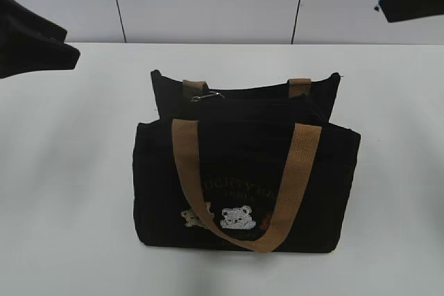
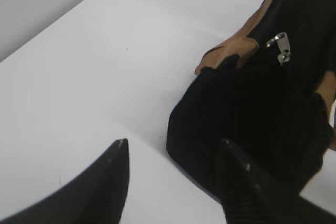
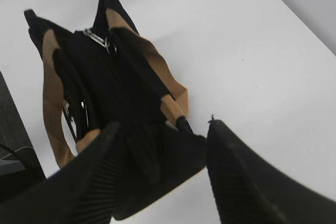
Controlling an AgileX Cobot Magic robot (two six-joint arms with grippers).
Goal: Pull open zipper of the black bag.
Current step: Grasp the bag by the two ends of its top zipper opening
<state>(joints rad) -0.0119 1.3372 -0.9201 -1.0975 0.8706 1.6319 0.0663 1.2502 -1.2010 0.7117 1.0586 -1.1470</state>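
Fingers [image 2: 118, 163] apart above black bag [image 1: 243, 171]

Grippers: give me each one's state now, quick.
Left gripper: open, holding nothing, above the table beside the black bag.
Right gripper: open, holding nothing, over the bag's end.

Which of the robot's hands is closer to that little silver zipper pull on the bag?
Left. The pull tab sits at the bag's left end; the left hand hovers beside that end, the right hand above the opposite end.
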